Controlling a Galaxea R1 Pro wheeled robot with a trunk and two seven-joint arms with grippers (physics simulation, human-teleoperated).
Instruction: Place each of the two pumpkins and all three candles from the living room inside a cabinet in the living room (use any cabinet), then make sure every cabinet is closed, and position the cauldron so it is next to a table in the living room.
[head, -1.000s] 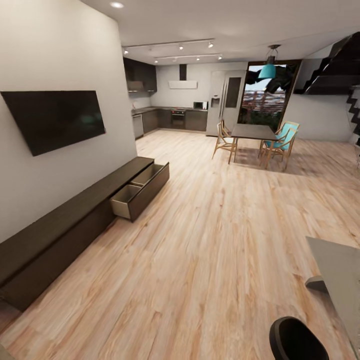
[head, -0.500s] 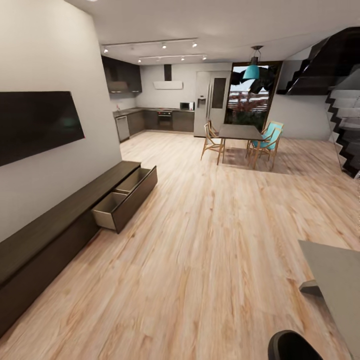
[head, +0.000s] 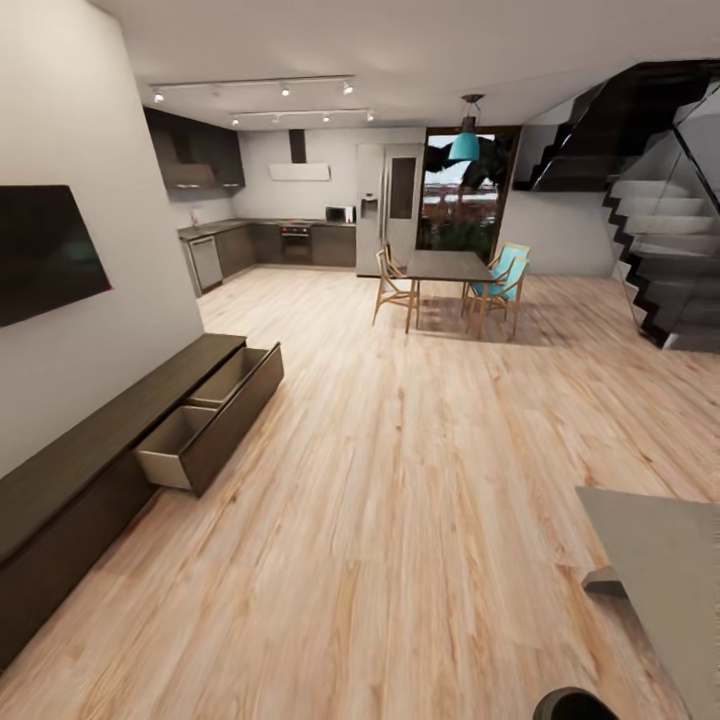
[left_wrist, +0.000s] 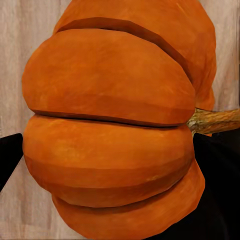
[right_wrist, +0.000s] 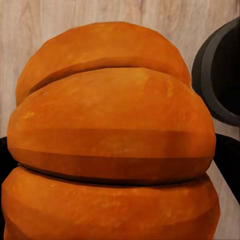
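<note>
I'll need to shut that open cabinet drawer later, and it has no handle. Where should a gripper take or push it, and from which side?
Judging by its shape, push rather than grip: the open drawer of the cabinet has a flat dark front with no handle. Come from the room side and press that front panel near its middle, straight toward the wall. Both grippers seem occupied, each with a pumpkin.

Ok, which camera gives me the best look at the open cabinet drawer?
The head view: the cabinet runs along the wall with one wide drawer pulled out, both compartments looking empty. Each wrist view has a pumpkin close up over wood floor.
</note>
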